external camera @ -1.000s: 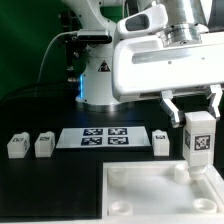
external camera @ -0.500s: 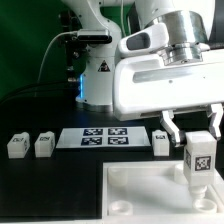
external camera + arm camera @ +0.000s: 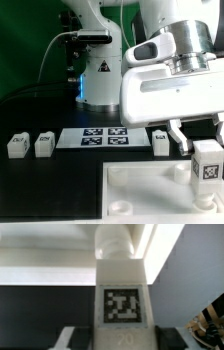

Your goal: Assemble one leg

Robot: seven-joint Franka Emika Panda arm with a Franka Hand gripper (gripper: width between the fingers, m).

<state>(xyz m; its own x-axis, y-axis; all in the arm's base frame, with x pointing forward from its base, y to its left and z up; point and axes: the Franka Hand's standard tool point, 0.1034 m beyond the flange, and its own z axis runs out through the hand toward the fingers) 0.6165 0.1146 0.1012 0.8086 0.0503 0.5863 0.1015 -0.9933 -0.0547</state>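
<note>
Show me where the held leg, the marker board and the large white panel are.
held leg point(image 3: 208, 165): exterior view, on its tagged face.
marker board point(image 3: 103, 137): exterior view, at its middle.
large white panel point(image 3: 150, 195): exterior view, on its bare inner surface.

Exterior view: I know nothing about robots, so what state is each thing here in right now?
gripper: shut on the held leg.
held leg: upright, tag showing, over the panel's right side in the exterior view.
panel: lying flat on the table.
far-left leg: standing loose, untouched.
second leg: standing loose, untouched.
leg beside the marker board: standing loose, untouched.
marker board: lying flat.
</note>
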